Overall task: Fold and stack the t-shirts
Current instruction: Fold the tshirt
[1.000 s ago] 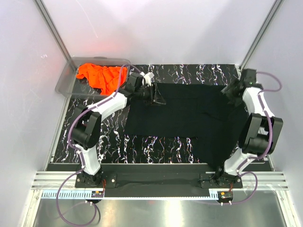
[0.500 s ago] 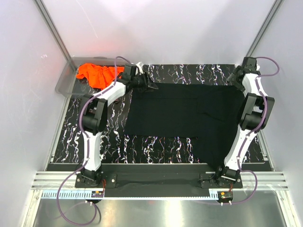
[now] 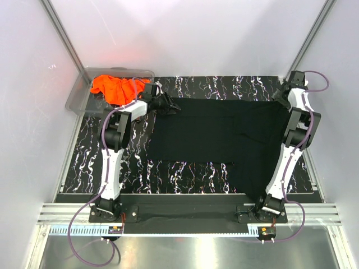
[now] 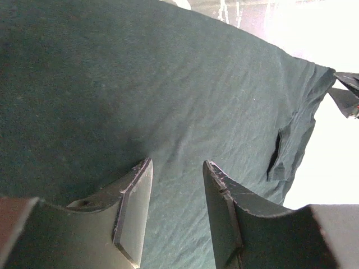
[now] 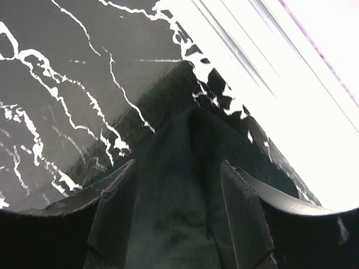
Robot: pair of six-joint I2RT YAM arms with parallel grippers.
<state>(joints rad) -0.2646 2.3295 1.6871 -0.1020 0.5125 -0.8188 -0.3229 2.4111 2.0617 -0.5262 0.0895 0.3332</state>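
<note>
The black t-shirt [image 3: 219,134] lies spread flat on the marbled mat [image 3: 134,162]. My left gripper [image 3: 168,105] is at its far left corner. In the left wrist view that gripper [image 4: 177,165] is open just over the black t-shirt [image 4: 168,84], with nothing pinched. My right gripper [image 3: 282,92] is at the far right corner. In the right wrist view it [image 5: 178,166] is open, its jaws standing either side of the black t-shirt's [image 5: 179,185] corner, which rests on the mat. The orange t-shirt [image 3: 115,89] lies crumpled in the bin.
A clear plastic bin [image 3: 78,98] stands at the far left corner, overlapping the mat's edge. Slanted metal posts [image 3: 61,33] and white walls close in the back and sides. A metal rail [image 3: 185,216] runs along the near edge by the arm bases.
Both arms have stretched out toward the far edge. The left gripper slid back and left along the shirt's far edge; the right gripper moved to the far right corner. The shirt has stayed flat.
</note>
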